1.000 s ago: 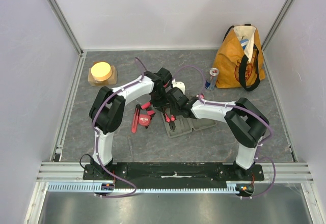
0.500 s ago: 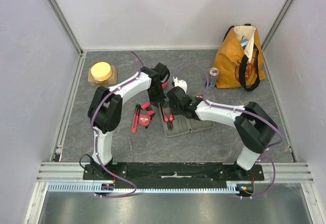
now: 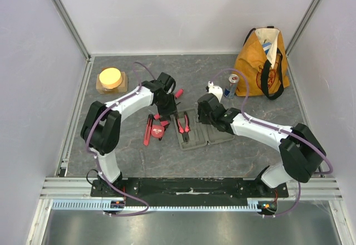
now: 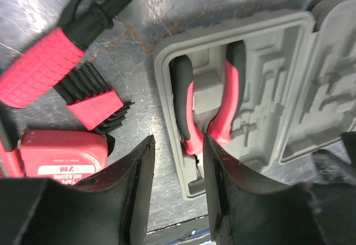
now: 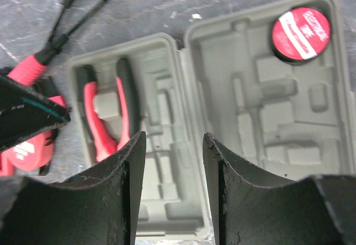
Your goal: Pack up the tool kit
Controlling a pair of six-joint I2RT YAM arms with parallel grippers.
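**Top view:** An open grey case [image 3: 218, 134] is being shown lying flat on a dark table [image 3: 139, 161], near the middle. Red-handled pliers [image 3: 183, 123] are being held in its left half. The left gripper [image 3: 168, 113] is being hung just beside the case's left edge, and the right gripper [image 3: 204, 118] over its far edge. The jaws cannot be told from here. A tape measure [image 3: 157, 133] and a red cutter [image 3: 147, 131] are being shown left of the case. A can [image 3: 232, 85] and an orange bag [image 3: 261, 61] are being shown well beyond its far right corner.

**Left wrist view:** The left gripper [image 4: 178, 150] is being held with its fingers spread, nothing between them. The case [image 4: 167, 67] is being shown beyond, with the pliers [image 4: 208, 106] seated in a moulded recess. Left of the case, the tape measure [image 4: 61, 153], hex keys [image 4: 94, 97] and a screwdriver [image 4: 39, 69] are being shown on the table.

**Right wrist view:** The right gripper [image 5: 173, 145] is being held spread above the case [image 5: 250, 111], pinching nothing. The pliers [image 5: 105, 117] are being shown in the left half, and a round red-labelled disc [image 5: 301, 33] in the right half's far corner. The screwdriver [image 5: 39, 64] is being shown off the case's left side.
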